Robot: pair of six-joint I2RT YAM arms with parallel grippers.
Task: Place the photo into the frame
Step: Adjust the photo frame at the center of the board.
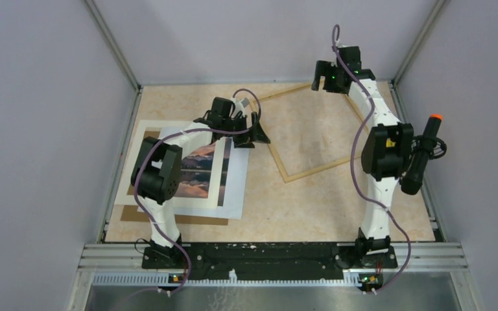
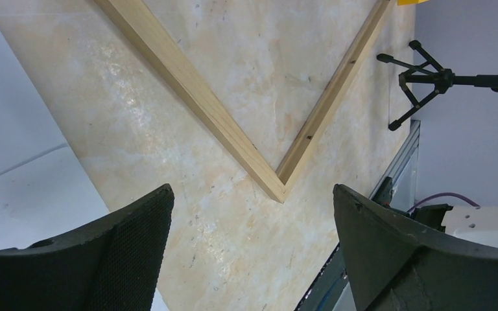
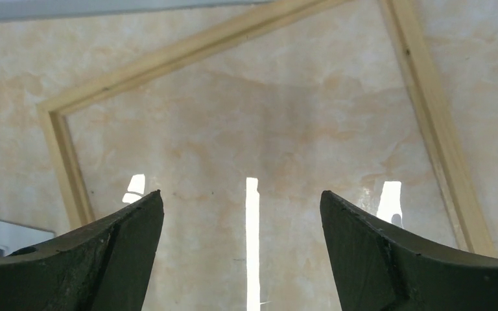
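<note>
The photo [image 1: 198, 170], an orange-pink and dark blue landscape print, lies flat at the table's left, partly hidden under my left arm. The frame [image 1: 316, 166], thin light wood, lies turned at an angle in the middle-right of the table. My left gripper [image 1: 254, 133] is open and empty, between the photo and the frame's left side. In the left wrist view my left gripper [image 2: 253, 189] hovers near the frame's corner [image 2: 277, 186]. My right gripper [image 1: 321, 76] is open and empty over the frame's far corner. In the right wrist view it [image 3: 240, 193] looks down into the frame [image 3: 188, 53].
The photo rests on a white sheet [image 1: 235, 194] over a brown backing board [image 1: 201, 220]. The sheet's edge shows in the left wrist view [image 2: 19, 162]. Bright reflections [image 3: 251, 240] show inside the frame. Grey walls enclose the table. A black tripod [image 2: 421, 78] stands at the right edge.
</note>
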